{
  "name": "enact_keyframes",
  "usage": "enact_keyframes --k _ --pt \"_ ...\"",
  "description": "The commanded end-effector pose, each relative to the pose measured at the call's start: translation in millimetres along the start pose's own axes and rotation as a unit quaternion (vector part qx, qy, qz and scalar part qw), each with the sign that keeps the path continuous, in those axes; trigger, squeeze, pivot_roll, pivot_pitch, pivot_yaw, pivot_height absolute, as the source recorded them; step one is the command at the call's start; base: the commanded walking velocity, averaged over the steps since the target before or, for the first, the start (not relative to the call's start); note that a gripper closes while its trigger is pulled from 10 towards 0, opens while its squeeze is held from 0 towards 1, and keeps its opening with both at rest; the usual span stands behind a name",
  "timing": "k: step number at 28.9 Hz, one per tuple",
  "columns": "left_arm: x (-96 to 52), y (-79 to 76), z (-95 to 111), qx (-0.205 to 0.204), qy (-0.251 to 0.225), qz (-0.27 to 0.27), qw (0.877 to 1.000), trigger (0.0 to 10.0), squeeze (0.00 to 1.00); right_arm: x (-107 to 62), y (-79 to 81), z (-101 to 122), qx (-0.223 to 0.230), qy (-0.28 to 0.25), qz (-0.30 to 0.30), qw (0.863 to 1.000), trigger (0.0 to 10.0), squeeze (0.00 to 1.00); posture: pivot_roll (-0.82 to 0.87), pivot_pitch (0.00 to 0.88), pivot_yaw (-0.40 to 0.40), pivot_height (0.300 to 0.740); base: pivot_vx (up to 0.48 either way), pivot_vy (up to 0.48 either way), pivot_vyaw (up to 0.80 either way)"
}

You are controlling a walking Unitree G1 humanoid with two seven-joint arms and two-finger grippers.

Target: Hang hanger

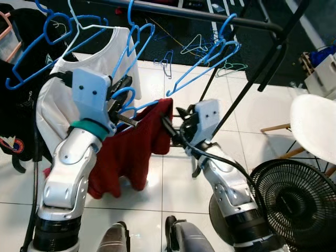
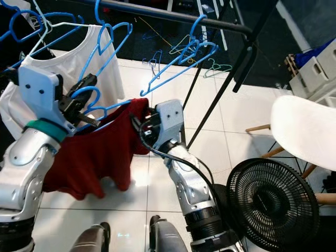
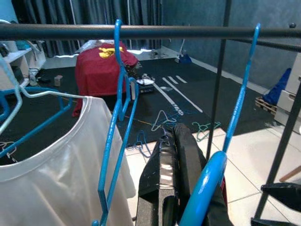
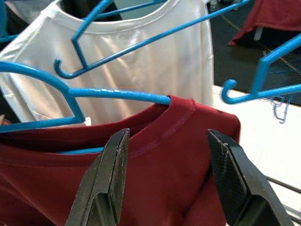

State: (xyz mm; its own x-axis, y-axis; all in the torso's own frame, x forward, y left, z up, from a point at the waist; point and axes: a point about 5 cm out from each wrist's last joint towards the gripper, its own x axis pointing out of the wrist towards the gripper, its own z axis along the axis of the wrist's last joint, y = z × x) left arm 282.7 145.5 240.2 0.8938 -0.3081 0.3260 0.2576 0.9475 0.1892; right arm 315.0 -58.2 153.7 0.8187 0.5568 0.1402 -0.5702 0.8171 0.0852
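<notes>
Blue hanger (image 1: 137, 107) with a red shirt (image 1: 131, 152) on it is held up below the black rail (image 1: 210, 17), not yet hooked on it. The left gripper (image 1: 123, 102) is closed on the hanger's hook (in the left wrist view the blue hook (image 3: 203, 190) lies right against the black fingers (image 3: 176, 174)). The right gripper (image 4: 169, 181) stands with its two fingers spread apart just beside the red collar, and it grips nothing. On the rail hang a white shirt (image 1: 94, 63) on its own hanger and several bare blue hangers (image 1: 207, 63). A black fan (image 1: 294, 202) and a white chair (image 1: 315, 128) stand on the tiled floor (image 1: 252, 113) at the robot's right.
</notes>
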Motion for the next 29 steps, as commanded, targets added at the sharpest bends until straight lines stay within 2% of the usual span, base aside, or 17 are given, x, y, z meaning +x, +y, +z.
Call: enact_keyframes --k 1,16,22,23,24,25,29 --pt "-2.7 -5.4 8 0.004 -0.023 -0.009 1.000 0.0 0.00 -1.0 -5.4 -6 0.008 0.014 -0.009 1.000 10.0 0.00 0.01 0.101 -0.098 0.733 0.000 0.000 0.00" --pt "-8.1 -9.5 18 0.006 -0.037 -0.020 0.999 0.0 0.00 28.9 -10.6 -4 0.051 0.021 0.002 0.998 10.0 0.00 0.04 0.094 -0.100 0.733 0.000 0.000 0.00" --pt "-8.4 -10.9 19 0.004 -0.038 -0.023 0.999 0.0 0.00 31.9 -10.5 -4 0.053 0.022 0.004 0.998 10.0 0.00 0.04 0.093 -0.100 0.733 0.000 0.000 0.00" --pt "-8.4 -11.5 19 0.003 -0.039 -0.024 0.999 0.0 0.00 33.4 -11.8 -6 0.053 0.029 0.000 0.998 6.4 0.00 0.05 0.093 -0.099 0.733 0.000 0.000 0.00" --pt "-8.4 -11.5 19 0.003 -0.039 -0.024 0.999 0.0 0.00 33.4 -11.8 -6 0.053 0.029 0.000 0.998 6.4 0.00 0.05 0.093 -0.099 0.733 0.000 0.000 0.00" --pt "-8.4 -11.8 20 0.002 -0.039 -0.024 0.999 0.0 0.00 34.7 -14.8 -9 0.050 0.041 -0.011 0.998 0.0 0.00 0.05 0.095 -0.100 0.733 0.000 0.000 0.00" --pt "-8.4 -11.8 20 0.001 -0.039 -0.024 0.999 0.0 0.00 35.1 -17.2 -11 0.047 0.050 -0.022 0.997 0.0 0.00 0.05 0.095 -0.100 0.733 0.000 0.000 0.00"
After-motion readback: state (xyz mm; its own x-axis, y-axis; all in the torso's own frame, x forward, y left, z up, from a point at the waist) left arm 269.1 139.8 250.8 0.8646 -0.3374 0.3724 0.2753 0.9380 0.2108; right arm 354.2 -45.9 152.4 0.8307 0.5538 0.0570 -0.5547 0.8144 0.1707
